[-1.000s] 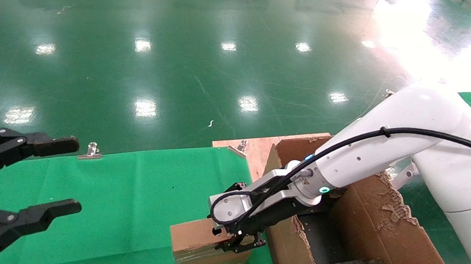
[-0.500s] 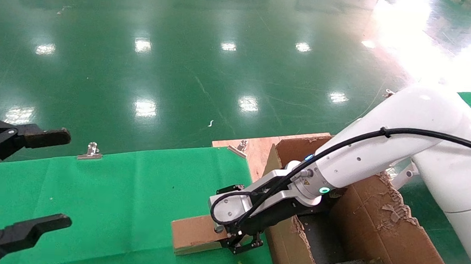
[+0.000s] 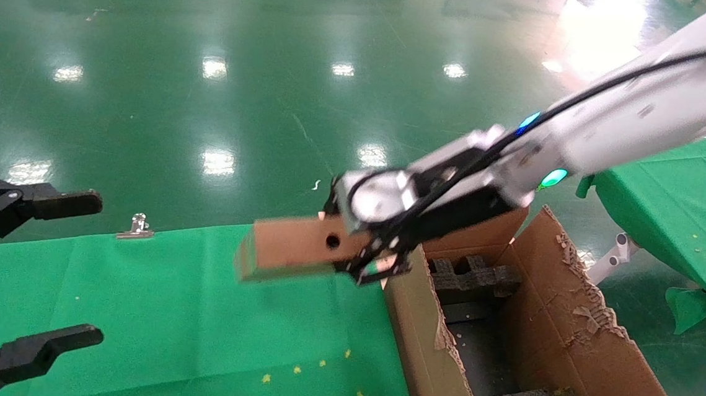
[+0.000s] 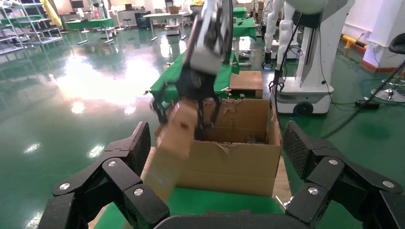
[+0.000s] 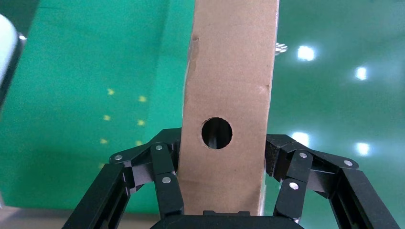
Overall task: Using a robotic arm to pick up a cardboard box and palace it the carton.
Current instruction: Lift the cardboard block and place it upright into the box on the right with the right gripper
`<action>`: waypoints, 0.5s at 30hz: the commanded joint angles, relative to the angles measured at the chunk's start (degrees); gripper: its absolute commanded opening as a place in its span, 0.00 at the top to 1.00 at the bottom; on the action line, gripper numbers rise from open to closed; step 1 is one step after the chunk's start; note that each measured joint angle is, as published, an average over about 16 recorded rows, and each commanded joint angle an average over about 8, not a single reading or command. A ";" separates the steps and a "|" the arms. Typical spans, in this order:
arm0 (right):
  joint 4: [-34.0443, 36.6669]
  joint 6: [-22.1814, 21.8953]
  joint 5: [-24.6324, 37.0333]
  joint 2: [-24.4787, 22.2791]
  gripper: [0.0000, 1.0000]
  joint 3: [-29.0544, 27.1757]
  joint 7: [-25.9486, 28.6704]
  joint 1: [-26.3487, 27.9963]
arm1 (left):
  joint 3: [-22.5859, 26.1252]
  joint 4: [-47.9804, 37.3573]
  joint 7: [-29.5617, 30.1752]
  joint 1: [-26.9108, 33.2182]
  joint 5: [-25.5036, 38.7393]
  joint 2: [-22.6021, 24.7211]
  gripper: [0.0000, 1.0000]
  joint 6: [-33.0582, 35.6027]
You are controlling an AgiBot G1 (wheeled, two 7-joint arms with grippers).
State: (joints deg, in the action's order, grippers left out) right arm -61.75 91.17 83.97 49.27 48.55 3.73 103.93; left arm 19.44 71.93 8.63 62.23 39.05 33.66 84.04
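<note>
Both right jaws clamping cardboard box (image 3: 290, 248), seemingly clear beside carton (image 3: 423, 346); left jaws wide.

The left gripper (image 4: 217, 191) is seen with fingers spread. Beyond it, the cardboard box (image 4: 174, 138) is held tilted by the right gripper (image 4: 186, 107), at 10 o'clock from the carton (image 4: 229, 162).

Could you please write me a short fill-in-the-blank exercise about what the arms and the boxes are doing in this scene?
1. The right gripper is shut on the ____.
2. The cardboard box hangs in the air above the green ____.
3. The carton holds black ____ inserts.
4. The left gripper is ____, holding nothing.

Missing words: cardboard box; cloth; foam; open
</note>
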 commanded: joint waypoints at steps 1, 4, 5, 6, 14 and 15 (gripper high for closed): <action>1.44 0.24 -1.98 -0.93 1.00 0.95 -1.32 3.17 | 0.00 0.00 0.00 0.00 0.00 0.00 0.00 0.00; 3.36 0.24 -4.47 -2.09 1.00 3.63 -2.55 7.11 | 0.00 0.00 0.00 0.00 0.00 0.00 0.00 0.00; 3.93 0.23 -5.20 -2.36 1.00 4.58 -2.89 8.13 | 0.00 0.00 0.00 0.00 0.00 0.00 0.00 0.00; 4.47 0.20 -5.93 -2.59 1.00 5.57 -3.22 9.03 | 0.00 0.00 0.00 0.00 0.00 0.00 0.00 0.00; 7.58 -0.02 -10.75 -4.38 1.00 12.34 -5.38 13.05 | 0.01 0.00 0.00 0.00 -0.01 0.00 0.00 0.00; 7.93 0.00 -11.30 -4.78 1.00 13.07 -5.72 13.46 | 0.01 0.00 0.00 0.00 -0.01 0.00 0.00 0.00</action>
State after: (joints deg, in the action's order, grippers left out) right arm -53.62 91.25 72.79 43.96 61.62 -2.26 117.54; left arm 19.45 71.93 8.62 62.23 39.04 33.66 84.04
